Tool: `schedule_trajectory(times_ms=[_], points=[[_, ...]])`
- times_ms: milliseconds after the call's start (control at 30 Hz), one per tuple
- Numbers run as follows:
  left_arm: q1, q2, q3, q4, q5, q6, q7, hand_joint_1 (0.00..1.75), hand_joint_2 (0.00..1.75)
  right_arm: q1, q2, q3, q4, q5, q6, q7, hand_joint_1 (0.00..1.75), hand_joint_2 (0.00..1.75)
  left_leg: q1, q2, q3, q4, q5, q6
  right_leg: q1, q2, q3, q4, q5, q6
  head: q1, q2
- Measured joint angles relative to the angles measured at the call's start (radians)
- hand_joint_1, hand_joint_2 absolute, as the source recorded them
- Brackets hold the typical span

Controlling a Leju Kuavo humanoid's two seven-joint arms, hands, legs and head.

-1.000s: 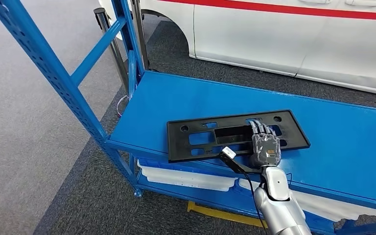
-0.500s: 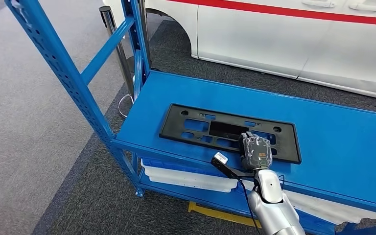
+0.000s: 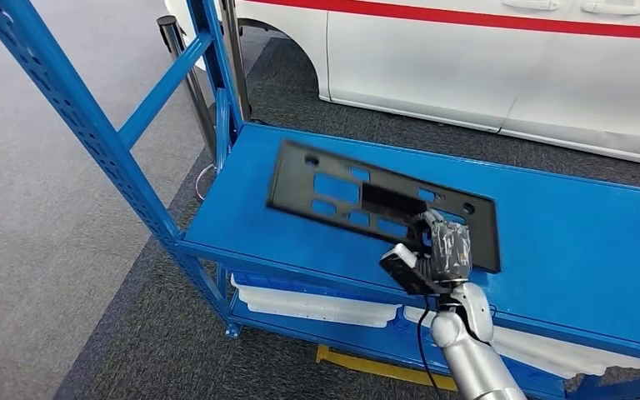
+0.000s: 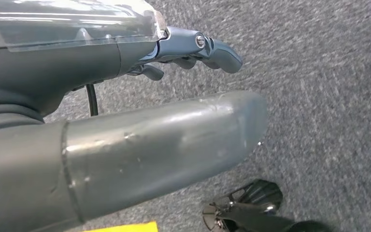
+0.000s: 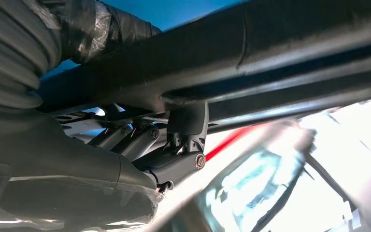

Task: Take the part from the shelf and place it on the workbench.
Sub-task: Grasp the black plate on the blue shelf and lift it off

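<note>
Head view: the right hand [image 3: 443, 250] grips the black part [image 3: 358, 200], a flat rectangular plate with cutouts, at its near long edge close to the right end. The part is tilted and appears raised above the blue shelf [image 3: 567, 242], near the shelf's front edge, its left end reaching toward the shelf's left rear corner. In the right wrist view, the fingers [image 5: 140, 140] curl around the part's edge. The left hand [image 4: 140, 121] hangs over grey carpet [image 4: 319, 96], fingers curled, holding nothing.
</note>
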Motion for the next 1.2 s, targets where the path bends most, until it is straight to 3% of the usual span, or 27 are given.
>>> schedule_trajectory(times_ms=[33,100,167,200,300,333,367,400,433,500,533,600,700,767,833,867,900,967,1033,1067,1167,1200], points=[[-0.001,0.000,0.004,0.000,0.001,0.002,0.000,0.00,0.00,0.015,0.009,0.016,-0.079,-0.170,0.031,-0.039,1.75,1.75,0.000,-0.001,0.021,-0.042,0.011,0.004,0.002,0.005,-0.002,0.005,-0.002,0.005,0.000,0.000],[-0.003,-0.001,0.014,0.000,0.002,0.005,-0.001,0.00,0.00,0.058,0.019,0.055,-0.229,-0.405,0.063,-0.066,1.75,1.75,-0.006,-0.006,0.029,-0.063,0.010,0.016,0.004,0.009,-0.004,0.009,-0.004,0.017,0.000,0.000],[-0.001,-0.002,0.022,0.000,0.003,0.007,-0.001,0.00,0.00,0.100,0.018,0.086,-0.364,-0.513,0.069,-0.079,1.75,1.75,-0.008,-0.006,0.027,-0.067,0.018,0.033,-0.001,0.007,-0.010,0.014,-0.008,0.029,0.000,0.000],[0.000,-0.003,0.024,0.000,0.003,0.007,-0.001,0.00,0.00,0.113,0.016,0.096,-0.425,-0.544,0.070,-0.087,1.75,1.75,-0.008,-0.006,0.026,-0.069,0.023,0.041,-0.003,0.005,-0.020,0.033,-0.023,0.033,0.000,0.000],[0.003,-0.004,0.035,0.000,0.004,0.007,-0.001,0.00,0.00,0.139,0.004,0.108,-0.556,-0.601,0.075,-0.103,1.75,1.75,-0.009,-0.004,0.019,-0.072,0.029,0.053,-0.005,-0.001,-0.095,0.198,-0.121,0.042,0.001,0.000],[0.004,-0.004,0.039,0.000,0.005,0.007,-0.001,0.00,0.00,0.150,0.000,0.110,-0.583,-0.610,0.077,-0.106,1.75,1.75,-0.011,-0.003,0.018,-0.071,0.029,0.054,-0.004,-0.002,-0.121,0.257,-0.143,0.043,0.001,0.000],[0.005,-0.004,0.041,0.000,0.005,0.006,-0.001,0.00,0.00,0.161,-0.004,0.111,-0.605,-0.617,0.078,-0.109,1.75,1.75,-0.014,-0.003,0.017,-0.071,0.029,0.055,-0.004,-0.002,-0.136,0.288,-0.147,0.042,0.001,0.000],[0.006,-0.004,0.043,0.000,0.006,0.006,-0.001,0.00,0.00,0.171,-0.006,0.113,-0.623,-0.621,0.080,-0.112,1.75,1.75,-0.016,-0.004,0.018,-0.070,0.028,0.055,-0.003,-0.002,-0.132,0.279,-0.130,0.038,0.001,0.000],[0.006,-0.004,0.044,0.000,0.006,0.005,-0.001,0.00,0.00,0.178,-0.009,0.113,-0.638,-0.623,0.080,-0.115,1.75,1.75,-0.019,-0.004,0.019,-0.070,0.027,0.056,-0.001,-0.003,-0.109,0.231,-0.097,0.033,0.001,0.000],[0.005,-0.007,0.045,0.000,0.007,0.004,-0.001,0.00,0.00,0.184,-0.010,0.114,-0.664,-0.625,0.080,-0.123,1.75,1.75,-0.024,-0.004,0.022,-0.070,0.025,0.055,0.006,-0.004,-0.040,0.090,-0.033,0.016,0.000,0.000],[0.005,-0.009,0.045,0.000,0.008,0.004,-0.001,0.00,0.00,0.185,-0.011,0.115,-0.674,-0.626,0.080,-0.125,1.75,1.75,-0.026,-0.004,0.022,-0.070,0.024,0.053,0.010,-0.006,-0.017,0.041,-0.017,0.009,0.001,0.000],[0.004,-0.012,0.046,0.000,0.008,0.004,-0.001,0.00,0.00,0.188,-0.012,0.116,-0.689,-0.627,0.080,-0.127,1.75,1.75,-0.027,-0.003,0.021,-0.071,0.023,0.045,0.016,-0.008,-0.005,0.010,-0.015,0.001,0.000,0.000],[0.004,-0.012,0.048,0.000,0.009,0.004,-0.001,0.00,0.00,0.194,-0.015,0.118,-0.704,-0.627,0.080,-0.127,1.75,1.75,-0.026,-0.002,0.017,-0.057,0.008,0.030,0.008,-0.010,0.002,-0.007,-0.007,-0.008,0.000,0.000],[0.004,-0.012,0.049,0.000,0.010,0.004,-0.002,0.00,0.00,0.196,-0.015,0.121,-0.711,-0.627,0.080,-0.127,1.75,1.75,-0.022,-0.002,-0.019,0.025,-0.043,0.020,0.004,-0.013,0.008,-0.016,-0.003,-0.014,0.000,0.000],[0.005,-0.012,0.050,0.000,0.011,0.004,-0.002,0.00,0.00,0.199,-0.015,0.124,-0.713,-0.627,0.080,-0.127,1.75,1.75,-0.017,-0.001,-0.081,0.156,-0.101,0.012,0.004,-0.013,0.007,-0.015,-0.003,-0.017,0.000,0.000],[0.005,-0.011,0.050,0.000,0.011,0.004,-0.001,0.00,0.00,0.201,-0.015,0.126,-0.714,-0.627,0.080,-0.127,1.75,1.75,-0.015,-0.001,-0.103,0.198,-0.110,0.008,0.004,-0.012,0.006,-0.014,-0.004,-0.017,0.000,0.000],[0.006,-0.011,0.050,0.000,0.011,0.004,-0.001,0.00,0.00,0.202,-0.016,0.128,-0.714,-0.627,0.080,-0.127,1.75,1.75,-0.013,-0.001,-0.108,0.202,-0.098,0.006,0.003,-0.012,0.006,-0.012,-0.005,-0.017,0.000,0.000],[0.005,-0.011,0.050,0.000,0.011,0.004,-0.001,0.00,0.00,0.203,-0.016,0.130,-0.714,-0.627,0.080,-0.127,1.75,1.75,-0.009,-0.001,-0.061,0.097,-0.028,0.005,0.002,-0.010,0.007,-0.004,-0.011,-0.013,0.000,0.000],[0.004,-0.011,0.050,0.000,0.011,0.004,-0.002,0.00,0.00,0.204,-0.016,0.131,-0.715,-0.627,0.080,-0.127,1.75,1.75,-0.011,-0.001,-0.003,-0.024,0.017,0.011,0.004,-0.009,0.004,0.006,-0.018,-0.004,0.000,0.000],[0.004,-0.011,0.050,0.000,0.011,0.004,-0.002,0.00,0.00,0.204,-0.016,0.131,-0.716,-0.627,0.080,-0.127,1.75,1.75,-0.013,-0.002,0.009,-0.053,0.023,0.015,0.005,-0.008,0.002,0.010,-0.019,0.001,0.000,0.000],[0.005,-0.011,0.050,0.000,0.011,0.004,-0.001,0.00,0.00,0.204,-0.016,0.131,-0.719,-0.627,0.080,-0.127,1.75,1.75,-0.015,-0.003,0.011,-0.064,0.026,0.033,0.005,-0.007,0.000,0.010,-0.019,0.015,0.000,0.000],[0.005,-0.011,0.050,0.000,0.011,0.004,-0.002,0.00,0.44,0.204,-0.016,0.131,-0.721,-0.627,0.080,-0.127,1.75,1.75,-0.013,-0.003,0.012,-0.069,0.030,0.041,0.004,-0.007,-0.003,0.019,-0.028,0.020,0.000,0.000]])
